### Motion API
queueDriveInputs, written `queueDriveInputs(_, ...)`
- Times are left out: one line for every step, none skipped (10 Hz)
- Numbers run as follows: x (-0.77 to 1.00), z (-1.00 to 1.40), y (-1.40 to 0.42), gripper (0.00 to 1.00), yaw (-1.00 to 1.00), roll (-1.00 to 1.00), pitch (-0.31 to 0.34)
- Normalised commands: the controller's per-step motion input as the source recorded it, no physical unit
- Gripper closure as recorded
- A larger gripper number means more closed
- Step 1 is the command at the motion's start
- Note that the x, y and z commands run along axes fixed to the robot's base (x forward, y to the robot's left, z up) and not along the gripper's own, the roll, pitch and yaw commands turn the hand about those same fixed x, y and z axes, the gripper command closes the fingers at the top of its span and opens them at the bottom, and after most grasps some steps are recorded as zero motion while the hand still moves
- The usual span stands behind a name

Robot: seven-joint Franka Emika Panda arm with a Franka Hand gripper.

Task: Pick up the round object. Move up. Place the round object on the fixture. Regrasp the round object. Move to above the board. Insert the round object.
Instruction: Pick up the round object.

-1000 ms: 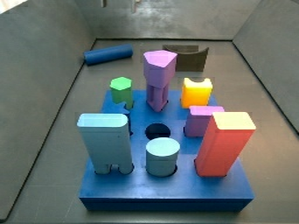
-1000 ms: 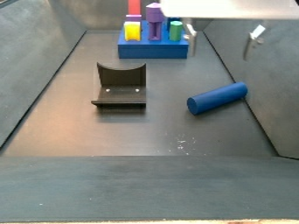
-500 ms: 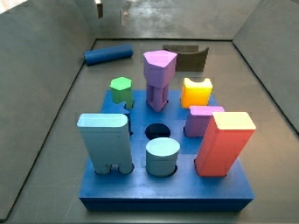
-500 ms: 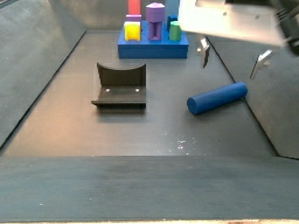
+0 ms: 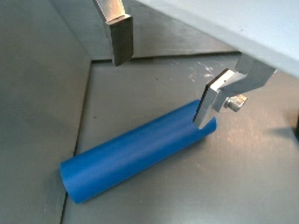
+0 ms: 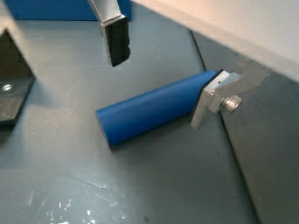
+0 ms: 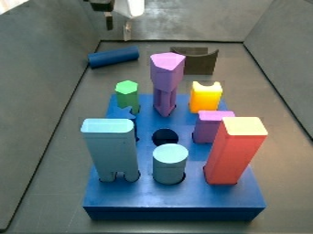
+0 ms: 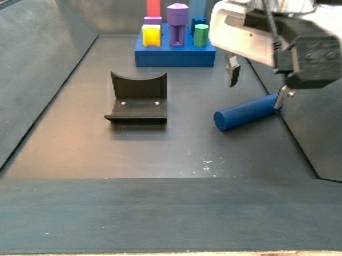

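The step in hand is the pickup. The round object (image 5: 142,150), a long dark blue cylinder, lies on its side on the dark floor (image 8: 160,150) close to a side wall, well apart from the board (image 7: 175,196). The gripper (image 6: 163,70) hangs over it with the jaws spread wide and nothing between them. In both wrist views, 1 silver finger (image 5: 215,94) stands beside the far end of the cylinder, while the other finger (image 6: 114,37) is clear of it on the opposite side. In a side view the gripper (image 8: 257,82) sits just above the cylinder's upper end, not yet gripping it.

The fixture (image 8: 138,98) stands near the middle of the floor, its curved notch empty. On the board, the round hole (image 7: 166,137) is open among the coloured pegs.

By my judgement, the next move calls for a little more descent so the pads straddle the cylinder across its width, then a firm close. The grasp looks set toward 1 end rather than the middle, so the cylinder may tilt when lifted.
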Motion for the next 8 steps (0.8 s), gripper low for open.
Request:
queueDriveInputs(0.17, -0.46, 0.0, 0.0, -0.51, -0.3, -0.184)
queueDriveInputs(0.19, -0.45, -0.02, 0.0, -0.51, -0.3, -0.189)
queueDriveInputs(0.21, -0.45, -0.02, 0.0, -0.49, -0.31, -0.191)
queueDriveInputs(0.25, -0.47, -0.01, 0.0, -0.43, -0.3, -0.187)
queueDriveInputs(0.18, -0.47, 0.0, 0.0, -0.32, -0.3, -0.193)
queueDriveInputs(0.03, -0.49, 0.0, 0.0, -0.24, -0.3, -0.181)
queueDriveInputs(0.0, -0.73, 0.01, 0.0, -0.07, -0.2, -0.1)
queueDriveInputs(0.0, -0.87, 0.0, 0.0, -0.07, -0.14, -0.054)
